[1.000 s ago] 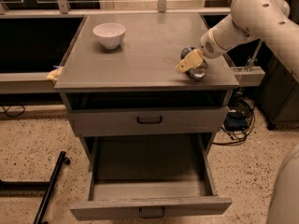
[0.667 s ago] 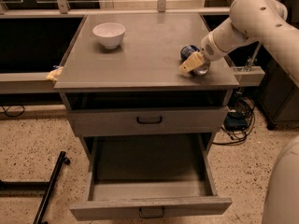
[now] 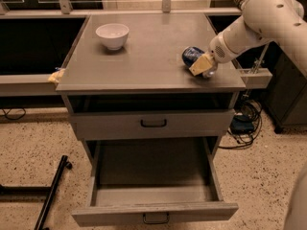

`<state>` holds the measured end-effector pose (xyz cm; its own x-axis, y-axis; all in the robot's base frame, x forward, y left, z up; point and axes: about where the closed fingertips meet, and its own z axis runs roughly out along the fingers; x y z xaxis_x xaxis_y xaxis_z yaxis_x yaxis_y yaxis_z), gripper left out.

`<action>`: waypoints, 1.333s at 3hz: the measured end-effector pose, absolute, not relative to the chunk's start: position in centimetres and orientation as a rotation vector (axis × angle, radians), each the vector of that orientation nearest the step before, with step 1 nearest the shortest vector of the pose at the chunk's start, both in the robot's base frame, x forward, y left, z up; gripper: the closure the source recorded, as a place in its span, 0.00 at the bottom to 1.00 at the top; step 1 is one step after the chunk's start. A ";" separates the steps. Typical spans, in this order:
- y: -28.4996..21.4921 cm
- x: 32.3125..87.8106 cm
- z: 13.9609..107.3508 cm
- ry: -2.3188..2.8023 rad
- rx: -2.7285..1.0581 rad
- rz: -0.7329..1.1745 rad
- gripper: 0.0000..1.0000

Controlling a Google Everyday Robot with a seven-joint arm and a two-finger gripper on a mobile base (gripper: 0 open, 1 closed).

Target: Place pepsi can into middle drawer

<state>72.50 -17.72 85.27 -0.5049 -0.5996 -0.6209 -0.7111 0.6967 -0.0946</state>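
Observation:
The pepsi can (image 3: 191, 55), blue with white markings, is on the right part of the grey cabinet top (image 3: 148, 56), tilted. My gripper (image 3: 203, 65) is at the can's right side, its tan fingers (image 3: 199, 64) against the can, seemingly around it. The middle drawer (image 3: 153, 186) is pulled wide open below, with a small dark loop handle (image 3: 156, 219) on its front. Its inside shows nothing in it. The drawer above it (image 3: 153, 123) is closed.
A white bowl (image 3: 112, 35) stands at the back left of the cabinet top. A yellow object (image 3: 56, 76) lies on the ledge left of the cabinet. A black bar (image 3: 52, 190) lies on the floor at left. Cables (image 3: 242, 123) lie at right.
My gripper and the can have shifted only slightly on the cabinet top. The drawer and bowl have not moved.

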 end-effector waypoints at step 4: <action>-16.3 52.5 91.4 1.837 -1.747 0.428 1.00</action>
<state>52.45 -16.31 91.37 0.0086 -0.8041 -0.5944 -0.9841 0.0987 -0.1477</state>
